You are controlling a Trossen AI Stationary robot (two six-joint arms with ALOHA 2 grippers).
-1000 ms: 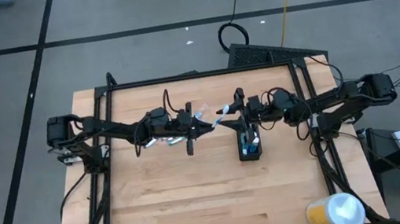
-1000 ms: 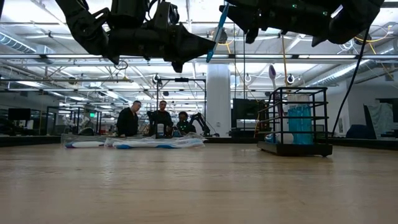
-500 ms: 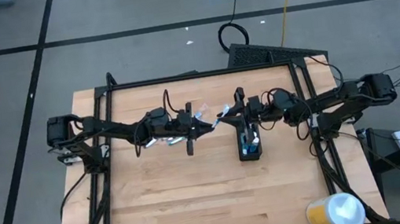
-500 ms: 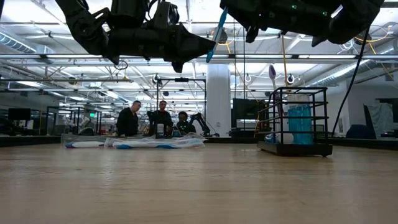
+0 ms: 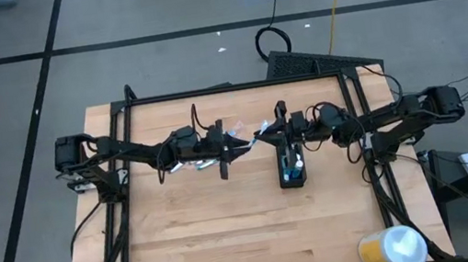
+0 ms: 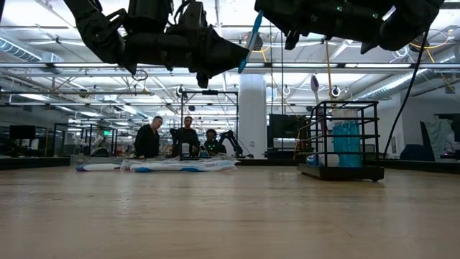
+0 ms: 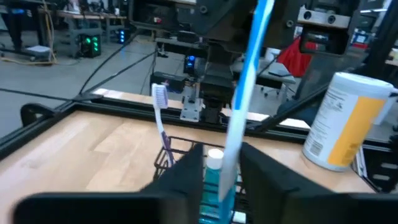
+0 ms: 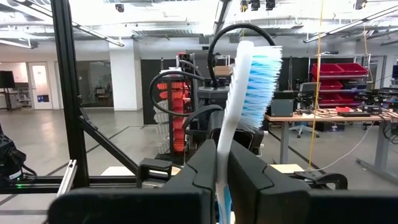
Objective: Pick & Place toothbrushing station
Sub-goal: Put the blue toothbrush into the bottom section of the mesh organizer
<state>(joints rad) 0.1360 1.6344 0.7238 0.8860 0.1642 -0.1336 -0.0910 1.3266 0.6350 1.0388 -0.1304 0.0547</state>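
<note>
Meeting above mid-table: right gripper (image 5: pixel 269 131) clenched on thin blue-and-white toothbrush (image 8: pixel 239 106); left gripper (image 5: pixel 235 148) beside it, fingers (image 7: pixel 186 177) slightly parted around the handle. Small black wire-mesh cup (image 5: pixel 291 171) standing just below the right gripper, one brush inside.

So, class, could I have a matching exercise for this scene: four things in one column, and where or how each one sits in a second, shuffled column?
Things:
1. wire-mesh cup
2. yellow-and-white canister
3. raised toothbrush
4. loose toothbrushes

Places:
A. lying flat on the table
B. clamped in the right end effector
C. standing at a table corner, on the right arm's side
D. standing mid-table with a brush upright inside

Pairs: 1-D, 2-C, 3-B, 4-A
</note>
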